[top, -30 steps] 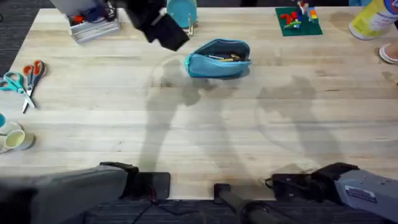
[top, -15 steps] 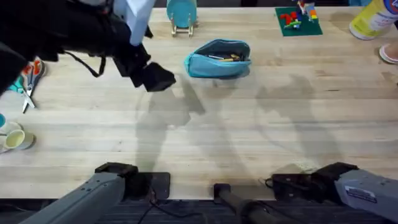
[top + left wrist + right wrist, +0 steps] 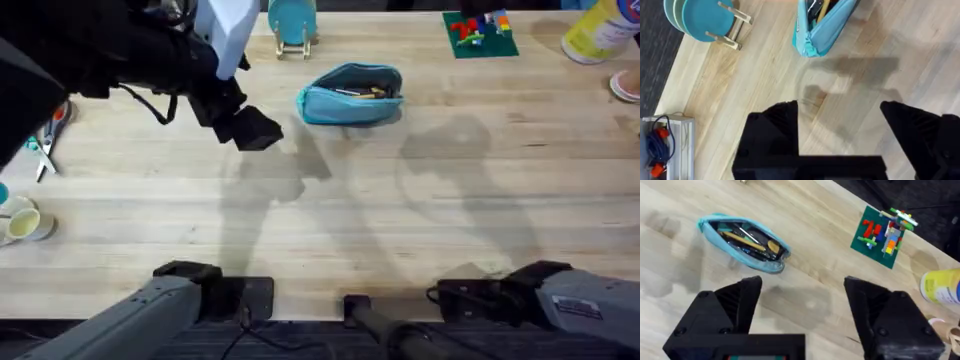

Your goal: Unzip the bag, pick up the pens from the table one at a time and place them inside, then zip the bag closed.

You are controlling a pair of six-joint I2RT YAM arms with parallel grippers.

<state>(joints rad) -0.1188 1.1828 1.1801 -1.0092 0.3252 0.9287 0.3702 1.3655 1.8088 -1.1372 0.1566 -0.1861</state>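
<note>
The turquoise bag [image 3: 350, 95] lies unzipped at the back middle of the table [image 3: 330, 220]. Dark pens [image 3: 746, 236] lie inside its open mouth along with a yellowish stick. My left gripper [image 3: 248, 127] hangs above the table to the left of the bag; in the left wrist view it [image 3: 840, 135] is open and empty, with the bag [image 3: 822, 27] ahead of it. My right gripper [image 3: 802, 310] is open and empty too, held above the table on the near side of the bag [image 3: 742, 242].
A round teal object on a wooden stand [image 3: 292, 22] stands behind the bag. Scissors [image 3: 45, 135] and cups lie at the left edge. A green brick plate [image 3: 478, 32] and a yellow bottle [image 3: 597, 30] sit at the back right. A grey tray [image 3: 665, 145] is at the back left.
My left arm has swung from the back of the table, beside the bag, toward the left and the front. The bag has not moved.
</note>
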